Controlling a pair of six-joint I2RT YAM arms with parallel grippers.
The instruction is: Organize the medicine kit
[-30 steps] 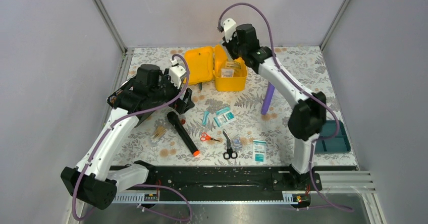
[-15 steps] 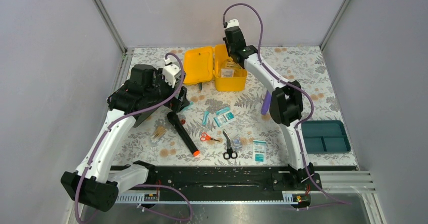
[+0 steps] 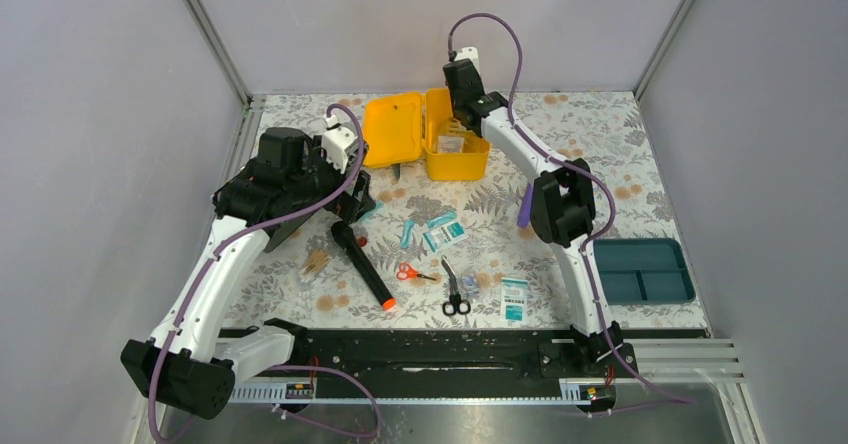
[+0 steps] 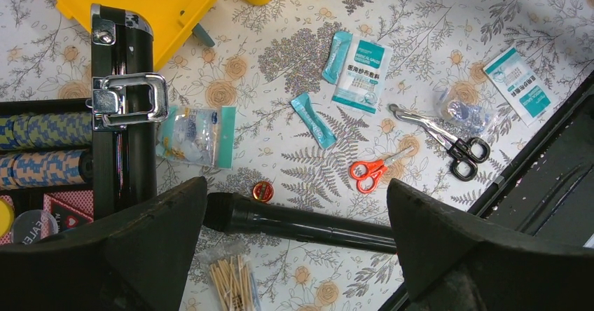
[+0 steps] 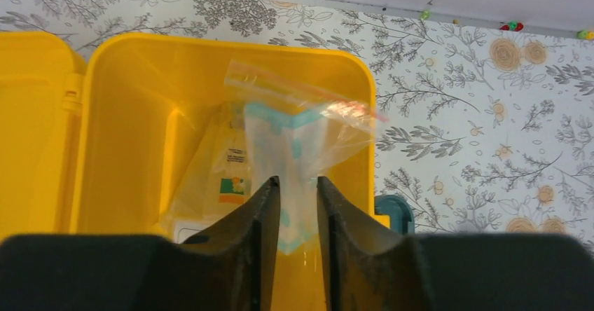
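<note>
The yellow medicine kit (image 3: 456, 160) stands open at the back of the table, its lid (image 3: 392, 130) laid flat to the left. My right gripper (image 3: 458, 112) hovers over the box. In the right wrist view its jaws (image 5: 294, 180) stand slightly apart, open, with a clear zip bag (image 5: 302, 132) of teal-and-white items hanging between them above the kit's yellow inside (image 5: 126, 115). Other packets lie in the box. My left gripper (image 3: 358, 204) is wide open above the table, over a black flashlight (image 4: 301, 223), and holds nothing.
On the floral cloth lie red scissors (image 4: 371, 173), black scissors (image 4: 448, 139), teal packets (image 4: 361, 73), a small bag (image 4: 196, 136), bagged cotton swabs (image 4: 231, 279) and a red tin (image 4: 263, 191). A black tray of rolls (image 4: 42, 157) sits left, a teal tray (image 3: 645, 270) right.
My right arm has swung left and folded, bringing its gripper lower over the kit. Its jaws have parted from shut. The left arm has shifted only slightly.
</note>
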